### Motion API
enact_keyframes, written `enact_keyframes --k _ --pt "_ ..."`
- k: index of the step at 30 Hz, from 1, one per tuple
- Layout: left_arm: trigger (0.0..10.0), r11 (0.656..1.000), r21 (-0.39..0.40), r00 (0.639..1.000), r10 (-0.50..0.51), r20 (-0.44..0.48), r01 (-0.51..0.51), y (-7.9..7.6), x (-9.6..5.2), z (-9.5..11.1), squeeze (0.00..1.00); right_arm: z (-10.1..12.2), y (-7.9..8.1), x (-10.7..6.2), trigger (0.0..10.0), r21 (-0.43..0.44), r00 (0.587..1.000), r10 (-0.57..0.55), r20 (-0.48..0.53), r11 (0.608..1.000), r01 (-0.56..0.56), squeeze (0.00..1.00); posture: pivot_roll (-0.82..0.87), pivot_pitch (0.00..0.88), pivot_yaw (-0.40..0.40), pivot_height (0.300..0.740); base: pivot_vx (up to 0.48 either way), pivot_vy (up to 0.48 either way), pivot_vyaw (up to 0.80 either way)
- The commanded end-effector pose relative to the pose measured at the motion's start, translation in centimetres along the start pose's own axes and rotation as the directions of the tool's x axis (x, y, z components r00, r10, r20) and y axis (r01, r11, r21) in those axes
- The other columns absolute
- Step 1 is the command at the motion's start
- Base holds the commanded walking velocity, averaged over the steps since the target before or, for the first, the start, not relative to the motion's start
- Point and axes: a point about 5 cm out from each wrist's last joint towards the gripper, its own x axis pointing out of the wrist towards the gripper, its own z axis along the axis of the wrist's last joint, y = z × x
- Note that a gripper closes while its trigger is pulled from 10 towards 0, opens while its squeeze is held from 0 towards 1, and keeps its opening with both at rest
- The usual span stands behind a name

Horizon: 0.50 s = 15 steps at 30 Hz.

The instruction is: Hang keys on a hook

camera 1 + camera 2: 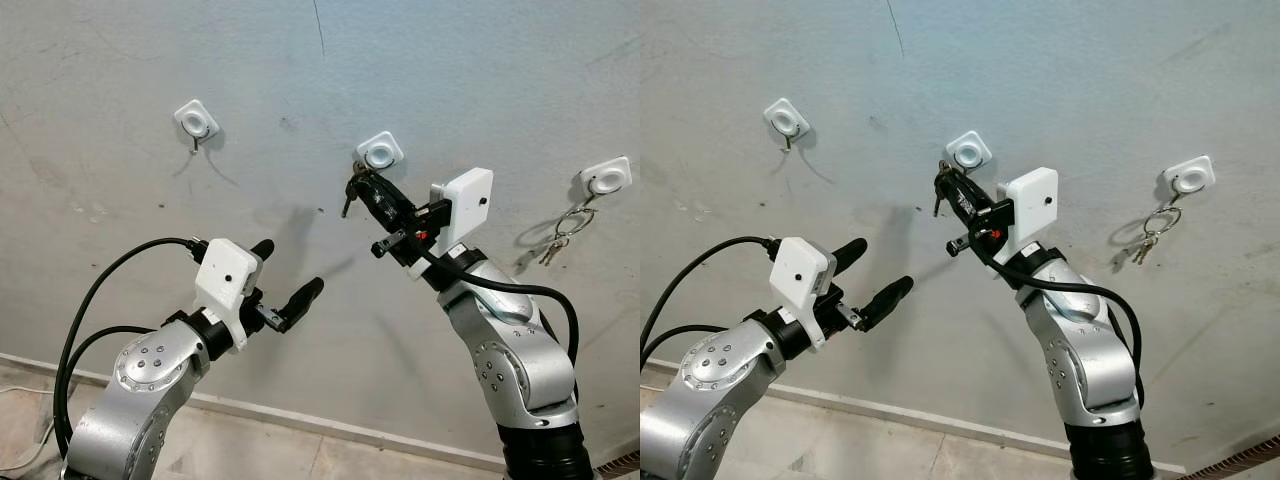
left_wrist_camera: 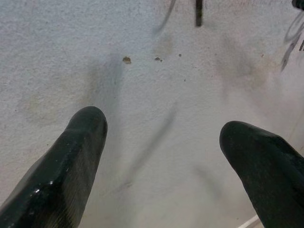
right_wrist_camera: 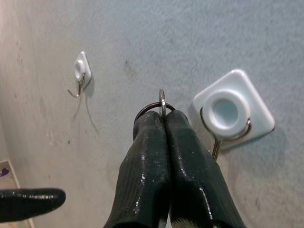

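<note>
Left eye view: right tool [image 1: 362, 190] raised to the wall [image 1: 450, 80], fingers pinched together on a key ring [image 1: 350, 192] right beside the middle hook [image 1: 380, 152]. A key hangs below the tips. Left tool [image 1: 290, 275] lower down, fingers spread wide, holding nothing, well apart from the wall hooks. Left hook [image 1: 196, 122] bare. Right hook [image 1: 606, 179] already carries another set of keys [image 1: 566, 228].

Right eye view: same layout; ring sits just below and to the left of the middle hook plate.

Left wrist view: two black fingers [image 2: 71, 166] far apart, plain wall between them.

Right wrist view: fingers closed on the ring, whose top loop pokes out above the tips. Wire of the middle hook lies just beside the ring, not yet through it.

Judgement: step in hand is alignment at the hook. Next move likely calls for shifting the ring over the wire tip, lowering it, then letting go.
</note>
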Motion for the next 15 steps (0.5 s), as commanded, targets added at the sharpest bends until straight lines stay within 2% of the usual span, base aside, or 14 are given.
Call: enact_keyframes --k 1,8,15 --pt "10.0 1.0 0.016 1.0 -0.009 0.012 0.009 -0.2 -0.3 0.5 0.0 0.3 0.0 0.5 10.0 -0.007 1.0 0.01 0.011 1.0 -0.01 0.0 0.24 0.0 -0.045 0.74 0.0 0.0 0.0" --pt "10.0 1.0 0.029 0.999 -0.011 0.034 0.01 0.0 -0.1 1.2 0.0 -0.6 -0.2 1.1 10.0 0.0 1.0 -0.01 -0.002 1.0 0.01 0.0 0.24 0.0 -0.045 0.74 0.0 0.0 0.0" --pt "10.0 0.999 0.031 0.998 -0.021 0.062 0.019 -0.1 0.4 1.9 0.0 -1.8 -1.0 0.5 10.0 -0.009 0.997 -0.077 -0.028 0.997 0.077 0.0 0.25 0.0 -0.044 0.74 0.0 0.0 0.0"
